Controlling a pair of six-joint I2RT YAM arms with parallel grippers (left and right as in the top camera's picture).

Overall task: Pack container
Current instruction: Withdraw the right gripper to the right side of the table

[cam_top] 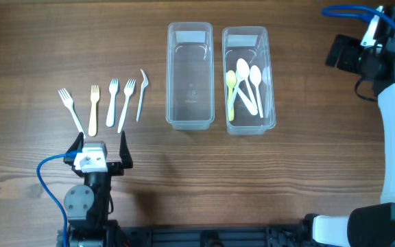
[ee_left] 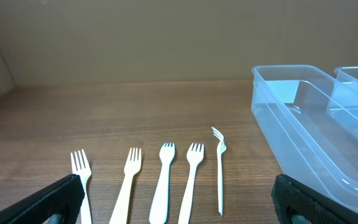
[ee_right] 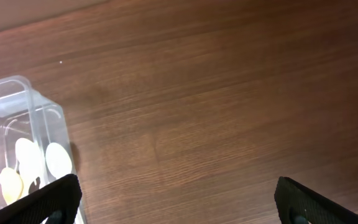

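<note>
Several white and cream plastic forks [cam_top: 112,103] lie in a row on the wooden table at the left. My left gripper [cam_top: 100,139] hovers open just in front of their handles; in the left wrist view the forks [ee_left: 163,177] lie between and beyond its fingers [ee_left: 55,202], which touch none of them. Two clear containers stand side by side: the left container [cam_top: 190,82] has nothing in it, the right container [cam_top: 269,75] holds several spoons [cam_top: 247,86]. My right gripper [cam_top: 333,51] is open and empty at the far right, away from the containers.
In the right wrist view the container's corner [ee_right: 27,93] and some spoons [ee_right: 30,158] show at the left, with bare wood under my right gripper [ee_right: 179,202]. A blue cable [cam_top: 46,175] loops beside the left arm's base.
</note>
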